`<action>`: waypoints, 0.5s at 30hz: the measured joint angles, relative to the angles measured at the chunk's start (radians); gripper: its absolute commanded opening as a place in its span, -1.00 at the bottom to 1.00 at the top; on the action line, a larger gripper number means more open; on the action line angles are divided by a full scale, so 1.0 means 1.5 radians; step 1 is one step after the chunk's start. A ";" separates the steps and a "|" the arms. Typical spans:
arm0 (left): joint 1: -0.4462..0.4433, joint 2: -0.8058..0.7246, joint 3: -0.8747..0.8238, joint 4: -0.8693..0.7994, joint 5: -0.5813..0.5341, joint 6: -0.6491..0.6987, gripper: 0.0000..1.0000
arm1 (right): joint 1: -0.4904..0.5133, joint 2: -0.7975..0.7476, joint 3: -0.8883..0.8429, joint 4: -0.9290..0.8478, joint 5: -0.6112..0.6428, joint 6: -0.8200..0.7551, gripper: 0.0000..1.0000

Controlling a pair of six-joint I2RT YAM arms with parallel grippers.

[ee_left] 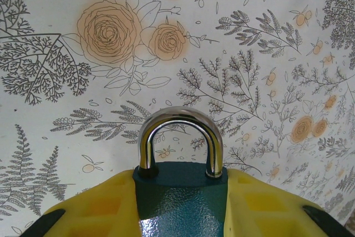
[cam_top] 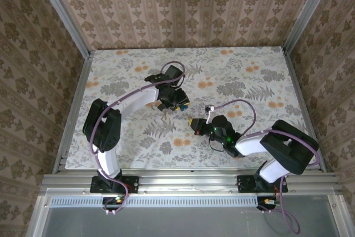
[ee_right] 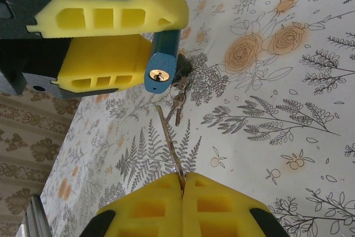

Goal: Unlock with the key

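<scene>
Blue metal padlock (ee_right: 161, 73) sits pinched in left gripper (ee_right: 162, 37) at eleven o'clock; right gripper (ee_right: 183, 184) pinches small metal key (ee_right: 177, 101).

glossy metal shackle (ee_left: 177, 123), pebbled blue padlock (ee_left: 180, 203), matt yellow pads (ee_left: 94, 212)

Tiny metal key (ee_right: 177, 102), on wire ring; just beside blue padlock (ee_right: 161, 70)

There is one table (cam_top: 260, 87) and two grippers, the left gripper (cam_top: 174, 104) and the right gripper (cam_top: 194, 121), with four yellow pads (ee_right: 144, 212) in all. There is one blue padlock (ee_right: 161, 70) with one silver shackle (ee_left: 178, 123). At its six o'clock is one wire ring (ee_right: 170, 142) with what look like two small keys (ee_right: 176, 104), though that count is uncertain.
</scene>
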 measured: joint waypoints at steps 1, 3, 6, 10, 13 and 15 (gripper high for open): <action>0.000 0.000 0.000 0.000 -0.001 0.000 -0.48 | 0.001 0.001 0.001 0.000 0.000 0.001 -1.00; -0.001 0.000 0.000 -0.001 -0.005 0.000 -0.48 | 0.001 0.001 0.005 0.000 0.001 0.002 -1.00; -0.001 0.000 0.003 -0.005 -0.010 0.000 -0.48 | 0.003 0.005 0.010 0.006 0.003 0.004 -1.00; -0.004 0.000 0.010 -0.008 -0.015 0.000 -0.49 | 0.003 0.015 0.015 0.010 0.008 0.009 -1.00; -0.005 0.000 0.011 -0.008 -0.015 0.000 -0.49 | 0.003 0.021 0.017 0.011 0.013 0.013 -1.00; -0.006 0.000 0.011 -0.007 -0.015 0.000 -0.48 | 0.003 0.023 0.017 0.010 0.016 0.014 -1.00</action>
